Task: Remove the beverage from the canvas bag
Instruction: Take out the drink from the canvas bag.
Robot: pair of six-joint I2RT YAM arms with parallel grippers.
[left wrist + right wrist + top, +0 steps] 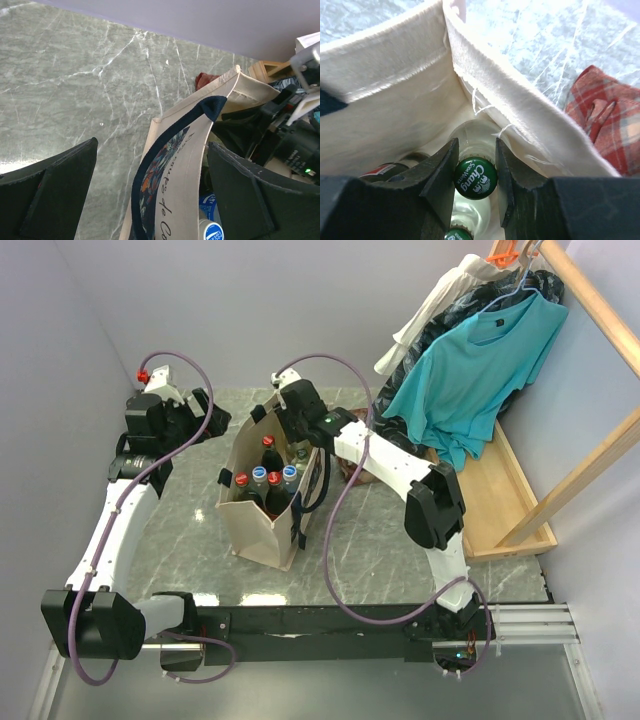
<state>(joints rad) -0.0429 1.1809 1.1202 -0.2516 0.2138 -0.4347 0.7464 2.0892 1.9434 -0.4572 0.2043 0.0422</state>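
Grip check: your right gripper (476, 152) is clamped on the neck of the green-capped bottle (476, 178), down at the far end of the canvas bag (262, 530) mid-table. Your left gripper (150, 195) hangs wide open by the bag's left wall, holding nothing. Pull up like this and I'd bet the bag rides along or tips, other bottles (262, 478) and all. That pinch on smooth glass could also slip, and the cap sits tight in the corner seam.

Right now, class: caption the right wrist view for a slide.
Right gripper shut on a green-capped glass bottle inside the beige canvas bag, red plaid cloth outside.
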